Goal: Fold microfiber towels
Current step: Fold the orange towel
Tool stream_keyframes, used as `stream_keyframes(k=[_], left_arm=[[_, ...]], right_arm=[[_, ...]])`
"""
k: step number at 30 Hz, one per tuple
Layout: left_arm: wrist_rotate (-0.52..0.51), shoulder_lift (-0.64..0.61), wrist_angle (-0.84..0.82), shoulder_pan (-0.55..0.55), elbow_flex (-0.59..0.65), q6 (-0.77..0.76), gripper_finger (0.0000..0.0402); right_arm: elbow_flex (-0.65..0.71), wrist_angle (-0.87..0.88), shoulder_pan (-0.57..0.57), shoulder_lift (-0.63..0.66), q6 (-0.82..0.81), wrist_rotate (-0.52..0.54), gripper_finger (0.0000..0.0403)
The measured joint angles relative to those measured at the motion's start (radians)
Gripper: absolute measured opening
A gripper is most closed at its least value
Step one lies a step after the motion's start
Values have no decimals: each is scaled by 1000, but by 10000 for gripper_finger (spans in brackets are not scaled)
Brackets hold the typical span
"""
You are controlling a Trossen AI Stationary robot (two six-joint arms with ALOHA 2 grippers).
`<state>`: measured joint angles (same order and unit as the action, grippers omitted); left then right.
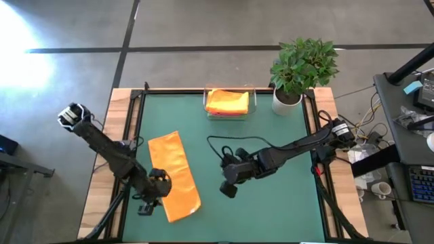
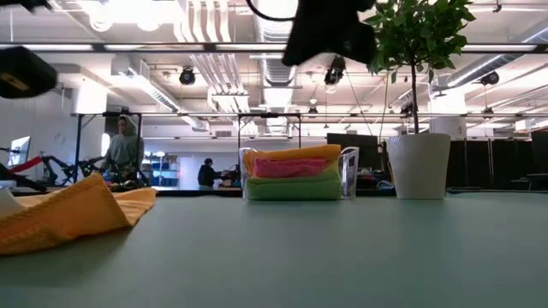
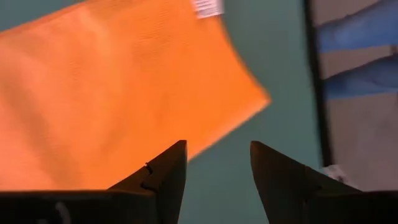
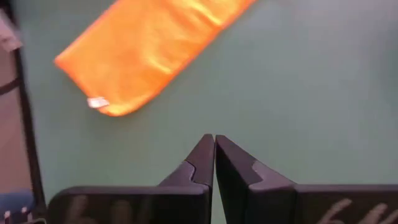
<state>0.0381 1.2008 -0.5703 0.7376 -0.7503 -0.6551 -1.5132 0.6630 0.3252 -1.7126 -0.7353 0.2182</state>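
An orange towel (image 1: 173, 176), folded into a long strip, lies flat on the green mat (image 1: 271, 142) at the near left. It also shows in the low view (image 2: 68, 214), the left wrist view (image 3: 112, 87) and the right wrist view (image 4: 149, 50). My left gripper (image 3: 217, 155) is open and hovers above the strip's near left edge (image 1: 154, 186), touching nothing. My right gripper (image 4: 214, 146) is shut and empty, raised above the bare mat to the right of the towel (image 1: 229, 184). More folded towels, orange over pink over green (image 2: 291, 175), lie stacked in a clear tray (image 1: 229, 102).
The clear tray (image 2: 349, 175) stands at the mat's far edge, in the middle. A potted plant in a white pot (image 1: 298, 74) stands at the far right next to it. A black cable (image 1: 224, 141) loops over the mat near my right arm. Bare mat lies right of the towel.
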Motion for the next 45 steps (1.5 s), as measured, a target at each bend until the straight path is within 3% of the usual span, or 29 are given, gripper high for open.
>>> stream_keyframes(k=[3, 9, 18, 25, 34, 37, 45], left_arm=[[-21, 39, 6, 66, -30, -53, 162], [-53, 188, 2, 144, -119, -102, 162], [-92, 458, -4, 155, -306, -177, 162], [-105, 575, -60, 155, -413, -182, 162], [-145, 637, -162, 160, -416, -360, 162], [-147, 638, -162, 162, -416, -361, 162], [-147, 636, -161, 161, -415, -362, 162]], right_arm=[[1, -67, 0, 0, 125, -33, 10], [2, -150, -2, 0, 286, -211, 43], [24, -262, 16, -59, 631, -268, 115], [24, -436, 32, -165, 839, -306, 127], [-43, -600, 32, -317, 893, -332, 125], [-107, -602, 32, -386, 901, -380, 122], [-301, -527, 28, -545, 904, -381, 117]])
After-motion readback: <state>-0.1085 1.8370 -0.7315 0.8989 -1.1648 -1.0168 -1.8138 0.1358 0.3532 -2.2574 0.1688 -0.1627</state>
